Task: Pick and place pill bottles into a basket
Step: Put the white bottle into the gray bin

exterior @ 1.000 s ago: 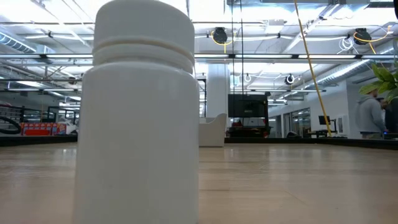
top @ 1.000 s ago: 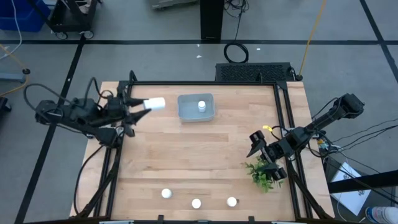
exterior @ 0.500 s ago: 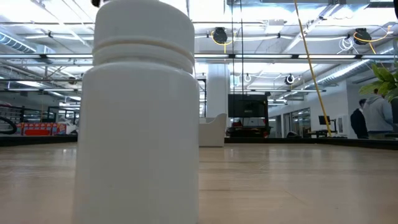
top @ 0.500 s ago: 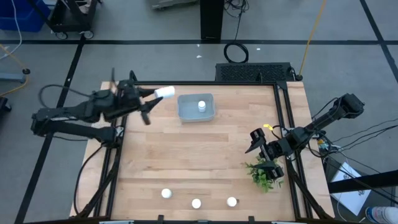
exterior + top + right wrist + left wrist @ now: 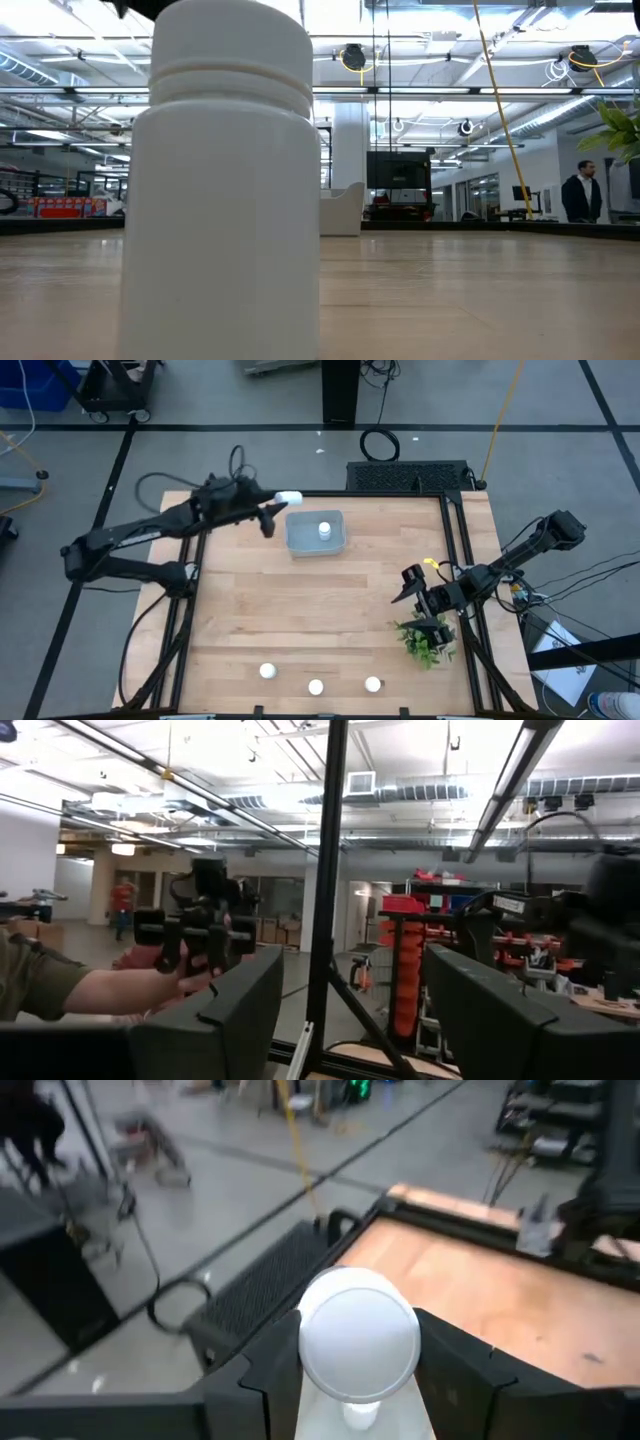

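My left gripper (image 5: pixel 274 507) is shut on a small white pill bottle (image 5: pixel 289 497) in the air over the table's far edge, just left of the pale grey-blue basket (image 5: pixel 302 540). One bottle (image 5: pixel 323 530) stands in the basket. Three more bottles (image 5: pixel 267 671) (image 5: pixel 316 686) (image 5: pixel 373 684) stand upright near the table's near edge. One of them fills the low view (image 5: pixel 225 190). My right gripper (image 5: pixel 412 588) is open and empty at the table's right side, above the green plant (image 5: pixel 425 640). My left gripper pinches the bottle's round sides (image 5: pixel 300 1342) between its two fingers (image 5: pixel 455 1370), one on each side. The fingers reach about level from the table's left. The bottle (image 5: pixel 293 497) lies along them and juts out past their tips toward the basket, lifted clear of the table.
A black frame (image 5: pixel 330 494) runs round the wooden table top. A small green plant stands near the right edge. Bare wood (image 5: pixel 310 610) lies between the basket and the front row of bottles. In the right wrist view a person's hand (image 5: pixel 150 982) holds a control handle beyond the table.
My left gripper has swung from the table's left side toward the far edge and to the right, up to the basket's far left corner. It has carried the bottle along, lying level and clear of the table. My right arm has kept still.
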